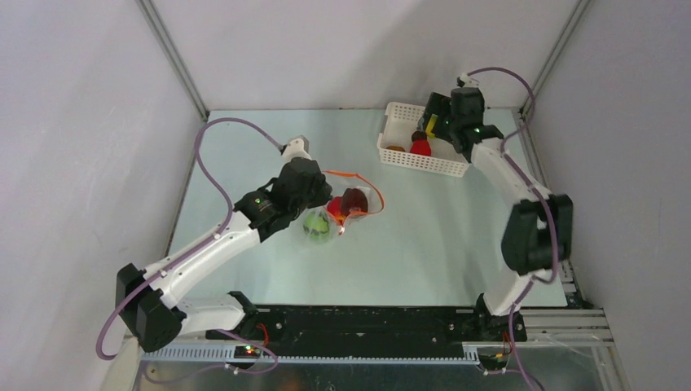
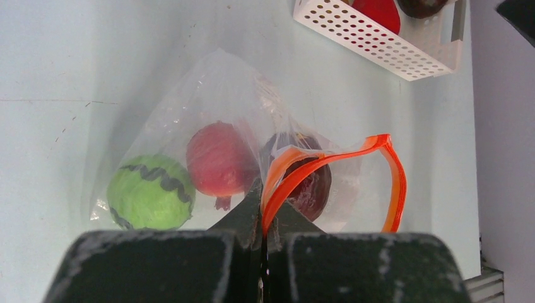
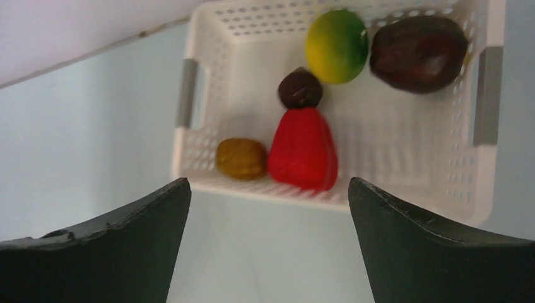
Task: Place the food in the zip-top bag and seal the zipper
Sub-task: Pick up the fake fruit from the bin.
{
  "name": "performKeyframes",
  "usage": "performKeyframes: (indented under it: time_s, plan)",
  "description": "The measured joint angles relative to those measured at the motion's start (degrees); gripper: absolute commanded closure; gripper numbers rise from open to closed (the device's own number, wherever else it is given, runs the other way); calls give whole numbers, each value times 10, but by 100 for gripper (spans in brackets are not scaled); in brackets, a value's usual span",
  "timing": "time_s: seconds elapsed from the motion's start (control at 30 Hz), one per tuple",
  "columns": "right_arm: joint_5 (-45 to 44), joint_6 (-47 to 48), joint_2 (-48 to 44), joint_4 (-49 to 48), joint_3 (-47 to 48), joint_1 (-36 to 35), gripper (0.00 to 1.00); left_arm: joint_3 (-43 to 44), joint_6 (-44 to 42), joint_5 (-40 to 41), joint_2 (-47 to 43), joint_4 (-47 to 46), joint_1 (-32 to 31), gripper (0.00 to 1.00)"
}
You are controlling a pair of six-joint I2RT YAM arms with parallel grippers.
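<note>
Lighting even, diffuse, moderately bright; faint soft shadows on the table (image 1: pixel 424 252). Mild sheen on the zip-top bag (image 2: pixel 208 88). Right wrist view soft; white basket (image 3: pixel 404 189) slightly blurred.

1 zip-top bag (image 2: pixel 214 82) near desk (image 1: pixel 424 244) centre, 3 inside: 1 green fruit (image 2: pixel 150 192), 1 red fruit (image 2: pixel 217 161), 1 maroon fruit (image 2: pixel 315 186). 1 white basket (image 3: pixel 202 145) at desk's far right corner, 5 pcs inside: 1 yellow-green ball (image 3: pixel 336 45), 1 big maroon piece (image 3: pixel 418 53), 1 small brown ball (image 3: pixel 301 88), 1 red piece (image 3: pixel 303 150), 1 tan piece (image 3: pixel 241 158).
</note>
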State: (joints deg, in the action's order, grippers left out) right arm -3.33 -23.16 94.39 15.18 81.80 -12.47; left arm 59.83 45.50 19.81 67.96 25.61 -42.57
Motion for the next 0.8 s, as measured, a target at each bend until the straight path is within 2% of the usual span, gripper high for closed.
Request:
performKeyframes:
  time_s: [0.2,0.4,0.8]
  plan:
    - [-69,37,195,19,161,4,1,11,0,6,14,7,2,100]
    - [-111,119,316,24,274,6,1,11,0,10,16,13,2,100]
    - [-156,215,427,10,376,10,7,22,0,14,32,21,3,100]
